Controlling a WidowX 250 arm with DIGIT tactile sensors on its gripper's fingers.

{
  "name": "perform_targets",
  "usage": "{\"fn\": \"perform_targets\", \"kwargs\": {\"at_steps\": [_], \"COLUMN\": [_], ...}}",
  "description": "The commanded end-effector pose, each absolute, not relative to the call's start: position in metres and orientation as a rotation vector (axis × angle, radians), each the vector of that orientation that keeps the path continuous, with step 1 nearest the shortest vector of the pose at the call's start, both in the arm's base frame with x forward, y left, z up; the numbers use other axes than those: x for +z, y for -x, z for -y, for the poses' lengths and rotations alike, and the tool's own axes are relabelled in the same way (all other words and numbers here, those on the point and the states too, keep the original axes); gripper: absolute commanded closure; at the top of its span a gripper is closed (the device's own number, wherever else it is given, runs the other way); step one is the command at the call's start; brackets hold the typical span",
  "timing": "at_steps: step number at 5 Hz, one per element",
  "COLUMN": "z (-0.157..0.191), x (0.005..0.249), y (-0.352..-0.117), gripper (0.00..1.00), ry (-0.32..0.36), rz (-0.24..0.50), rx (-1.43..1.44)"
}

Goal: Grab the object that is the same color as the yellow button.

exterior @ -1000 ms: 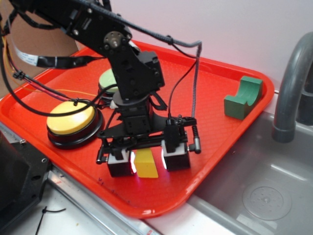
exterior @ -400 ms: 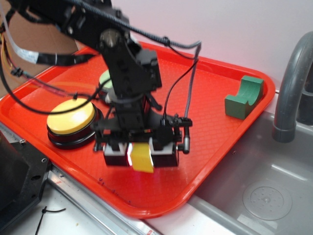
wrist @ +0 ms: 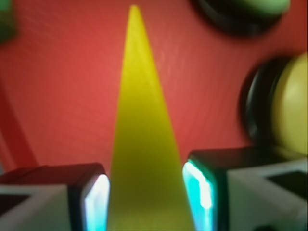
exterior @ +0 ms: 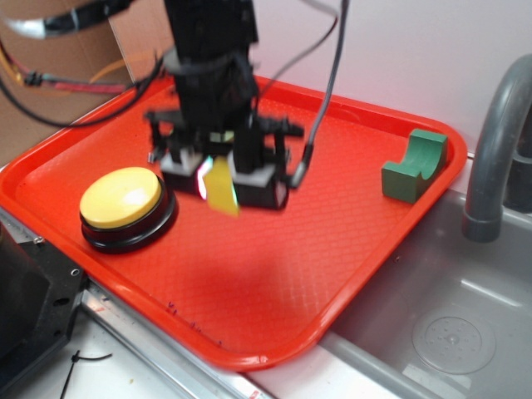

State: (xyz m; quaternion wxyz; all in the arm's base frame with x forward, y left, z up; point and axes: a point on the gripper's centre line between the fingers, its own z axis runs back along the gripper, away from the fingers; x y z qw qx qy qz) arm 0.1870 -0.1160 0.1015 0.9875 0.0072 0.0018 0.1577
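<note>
From the outside camera I see my claw up above the red tray, pinching the yellow wedge between its two pads. The wedge hangs clear of the tray floor, tilted a little, with its lower end poking out below the pads; the arm and claw are blurred in this view, so I can't make out finer detail there.

The wrist camera gives me the closer look: the yellow wedge fills the middle of the frame, its wide part squeezed between the left pad and the right pad, both glowing bluish along their inner faces, and its narrow tip pointing away toward the tray. Both pads appear to sit right against the wedge's sides.

The yellow button sits on its black base near the left side of the tray, well apart from the wedge and lower-left of the claw in the outside view. In the wrist view I catch the yellow button at the right edge, and a second, pale green button at the top edge, only partly visible.

A dark green block with a curved notch stands near the tray's far right corner. A grey faucet rises over the sink to the right of the tray.
</note>
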Motion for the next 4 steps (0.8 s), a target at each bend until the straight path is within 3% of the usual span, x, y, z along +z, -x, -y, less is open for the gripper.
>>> {"fn": "perform_targets", "kwargs": {"at_steps": [1, 3, 4], "z": [0.092, 0.058, 0.047], "x": [0.187, 0.21, 0.205], "y": [-0.224, -0.225, -0.226], "gripper": [1.0, 1.0, 1.0], "ry": [0.068, 0.097, 0.121], "rz": [0.108, 0.159, 0.136], "rx": [0.27, 0.398, 0.462]}}
